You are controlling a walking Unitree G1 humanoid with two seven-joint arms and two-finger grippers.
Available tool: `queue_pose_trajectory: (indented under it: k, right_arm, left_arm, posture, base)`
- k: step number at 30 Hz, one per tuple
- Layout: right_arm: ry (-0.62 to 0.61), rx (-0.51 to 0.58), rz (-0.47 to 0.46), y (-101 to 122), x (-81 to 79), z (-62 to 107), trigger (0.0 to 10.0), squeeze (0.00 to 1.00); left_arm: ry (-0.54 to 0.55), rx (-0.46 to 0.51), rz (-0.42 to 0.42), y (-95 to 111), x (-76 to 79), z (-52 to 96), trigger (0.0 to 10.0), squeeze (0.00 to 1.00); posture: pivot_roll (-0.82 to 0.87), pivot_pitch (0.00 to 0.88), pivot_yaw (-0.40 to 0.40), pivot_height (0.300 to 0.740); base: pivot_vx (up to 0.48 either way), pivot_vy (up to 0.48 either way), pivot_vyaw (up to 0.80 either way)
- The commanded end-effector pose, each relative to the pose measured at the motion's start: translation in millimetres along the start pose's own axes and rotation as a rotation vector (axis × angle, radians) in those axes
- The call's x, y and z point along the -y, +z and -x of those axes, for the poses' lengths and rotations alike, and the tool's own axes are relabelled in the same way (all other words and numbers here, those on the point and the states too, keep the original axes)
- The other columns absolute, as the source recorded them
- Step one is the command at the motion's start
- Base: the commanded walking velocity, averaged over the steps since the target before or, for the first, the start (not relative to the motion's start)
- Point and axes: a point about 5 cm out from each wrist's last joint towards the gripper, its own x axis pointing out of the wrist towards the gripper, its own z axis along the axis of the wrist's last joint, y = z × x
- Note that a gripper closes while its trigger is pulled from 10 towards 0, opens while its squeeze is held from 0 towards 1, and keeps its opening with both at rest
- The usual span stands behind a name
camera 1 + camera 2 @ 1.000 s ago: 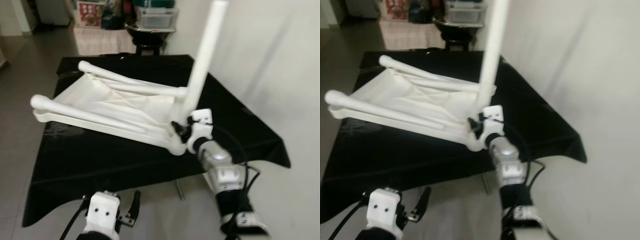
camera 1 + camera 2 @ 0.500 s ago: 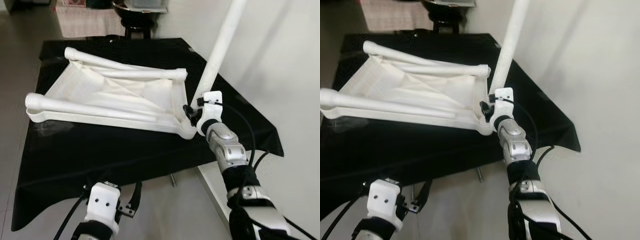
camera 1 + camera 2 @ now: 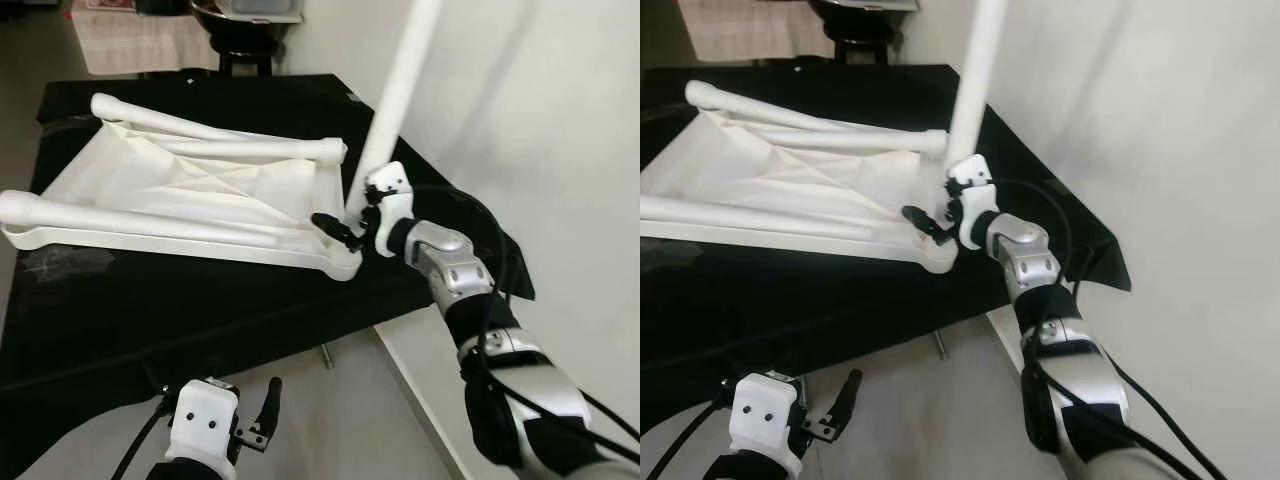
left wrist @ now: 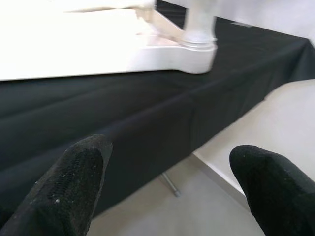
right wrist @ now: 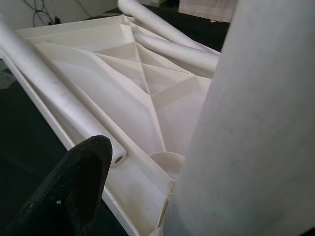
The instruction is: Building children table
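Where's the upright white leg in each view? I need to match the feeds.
Left eye view: upright leg rises right of centre from the upturned tabletop's near right corner.
Right eye view: centre, upper half.
Left wrist view: its base, in that corner.
Right wrist view: the large, close cylinder.
Shared landmark: that corner.

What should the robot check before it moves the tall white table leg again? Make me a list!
1. Right tool at the upright leg's base: ok, though whether it grips is cannot tell.
2. Leg seated in the corner socket of the upside-down tabletop: cannot tell, the tool hides the joint.
3. Tabletop resting on the black-clothed table: ok.
4. The lying legs out of the way: ok, they lie on the tabletop.
5. Left tool free to help: ok, open, low beside the table edge.
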Motion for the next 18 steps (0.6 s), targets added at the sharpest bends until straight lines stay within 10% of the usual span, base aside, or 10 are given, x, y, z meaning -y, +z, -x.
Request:
queue_pose_trajectory:
  k: [1,3,5,6,7,18]
  right_arm:
    - [0.163,0.007,0.002,3.6,-21.7,-14.3,10.0,0.0]
    - [0.254,0.014,-0.008,4.9,-30.8,-18.6,10.0,0.0]
    - [0.352,0.019,-0.013,6.8,-41.5,-23.7,4.9,0.0]
    - [0.352,0.019,-0.013,6.8,-41.5,-23.7,4.9,0.0]
    - [0.385,0.015,-0.015,7.0,-45.4,-25.7,0.1,0.0]
    - [0.304,-0.037,-0.046,-12.0,-32.9,-17.9,0.0,0.0]
  left_arm:
    - [-0.005,-0.011,0.014,1.7,4.4,3.5,10.0,0.0]
    - [-0.007,-0.015,0.014,2.1,5.6,5.4,10.0,0.0]
    - [-0.009,-0.022,0.014,2.6,7.6,8.7,10.0,0.0]
    - [-0.009,-0.022,0.014,2.6,7.6,8.7,10.0,0.0]
    - [-0.008,-0.025,0.014,2.8,8.3,10.2,10.0,0.0]
    - [-0.005,-0.037,0.015,3.8,9.1,13.0,10.0,0.0]
  posture:
    - [0.08,0.139,-0.148,0.74]
    - [0.09,0.147,-0.148,0.74]
    - [0.11,0.156,-0.151,0.74]
    - [0.11,0.156,-0.151,0.74]
    - [0.12,0.161,-0.151,0.74]
    - [0.1,0.166,-0.147,0.74]
  base:
    - [0.0,0.0,0.0]
    - [0.0,0.0,0.0]
    - [0.0,0.0,0.0]
    - [0.0,0.0,0.0]
    - [0.0,0.0,0.0]
    - [0.0,0.0,0.0]
